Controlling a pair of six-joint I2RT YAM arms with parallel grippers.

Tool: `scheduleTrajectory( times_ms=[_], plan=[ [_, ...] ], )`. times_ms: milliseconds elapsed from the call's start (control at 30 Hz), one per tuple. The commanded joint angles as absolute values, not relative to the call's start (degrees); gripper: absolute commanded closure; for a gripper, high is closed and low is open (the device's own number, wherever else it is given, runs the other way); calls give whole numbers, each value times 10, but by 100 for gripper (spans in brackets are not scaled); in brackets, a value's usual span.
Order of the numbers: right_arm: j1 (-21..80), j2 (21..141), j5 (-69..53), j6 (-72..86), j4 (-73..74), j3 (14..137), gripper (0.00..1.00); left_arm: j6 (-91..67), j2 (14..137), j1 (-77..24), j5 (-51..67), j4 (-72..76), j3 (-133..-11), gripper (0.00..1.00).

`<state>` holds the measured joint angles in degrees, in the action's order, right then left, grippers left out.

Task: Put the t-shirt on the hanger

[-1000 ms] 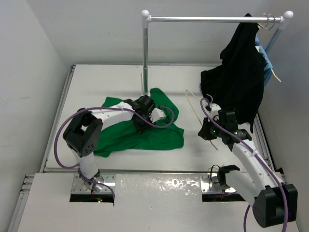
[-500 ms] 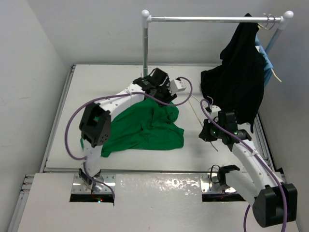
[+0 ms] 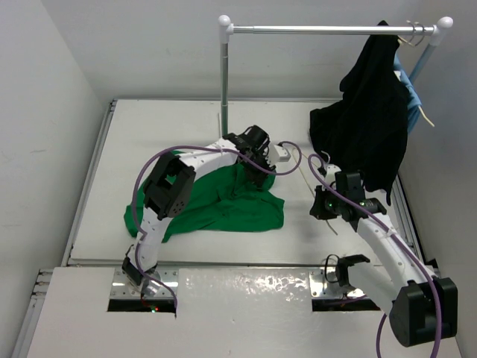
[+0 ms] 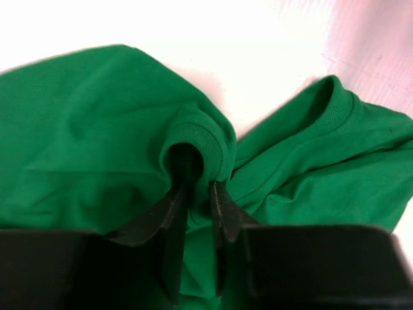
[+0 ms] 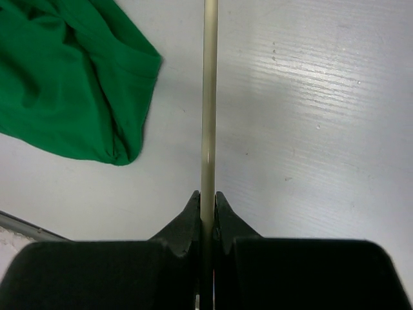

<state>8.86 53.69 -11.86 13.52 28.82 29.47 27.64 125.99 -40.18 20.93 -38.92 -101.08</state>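
The left gripper (image 4: 197,194) is pinching the t-shirt (image 3: 223,205) at its ribbed collar (image 4: 193,139). Its two fingers (image 4: 169,216) are sitting close together with a fold of the neckband caught between the tips, and the band is curling into a small loop just past them. The rest of the bright green cloth is spreading out rumpled on the white table (image 3: 149,127), mostly to the near left of that claw. In the overhead view the left arm is reaching across to the shirt's far right part.

The right gripper (image 5: 208,203) is clamping the hanger (image 5: 208,97). Its fingers are pressing on either side of the thin cream bar, which is running straight out from the tips. A corner of the shirt's hem is lying just left of that bar, not touching it. From above, this claw is sitting right of the shirt, near the low end of the black garment (image 3: 369,119) hanging on the rail (image 3: 328,30).
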Motion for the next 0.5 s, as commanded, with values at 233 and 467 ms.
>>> scheduleTrajectory(
  times_ms=[233,467],
  plan=[
    [91,497,-75,138,286,309,100,235,1209,-438,247,-366,-981,100],
    [82,484,-12,141,323,343,100,216,1184,-491,250,-353,-967,99]
  ],
)
